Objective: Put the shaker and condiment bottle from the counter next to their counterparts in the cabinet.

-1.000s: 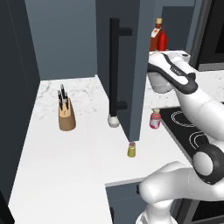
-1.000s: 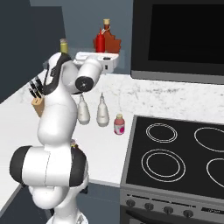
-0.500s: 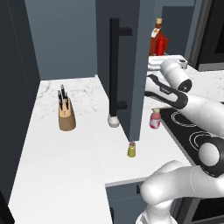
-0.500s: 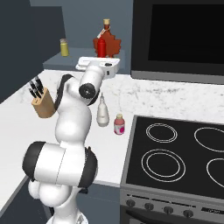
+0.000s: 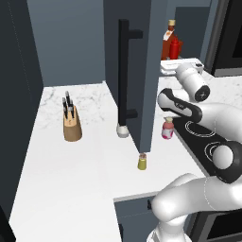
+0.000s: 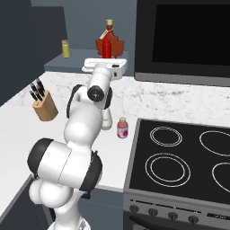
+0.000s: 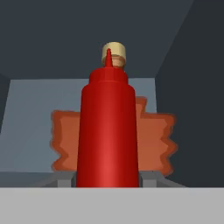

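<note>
Inside the cabinet: I see the red bottle upright on the shelf, right in front of the hand camera; behind it stands a taller orange-red bottle with a tan stopper, shaped like a leaf
Gripper: the gripper is at the shelf, just under the red bottle in the right base view; I cannot tell how wide the fingers are, or if they hold the bottle, because the tips are hidden
Cabinet: the dark door with the long black handle stands open over the counter
Shaker: the small yellow shaker is on the counter near the front edge, below the door
Second shaker: a yellow one is on the shelf, to the left
Other things: knife block on the counter; pink jar beside the stove
</note>
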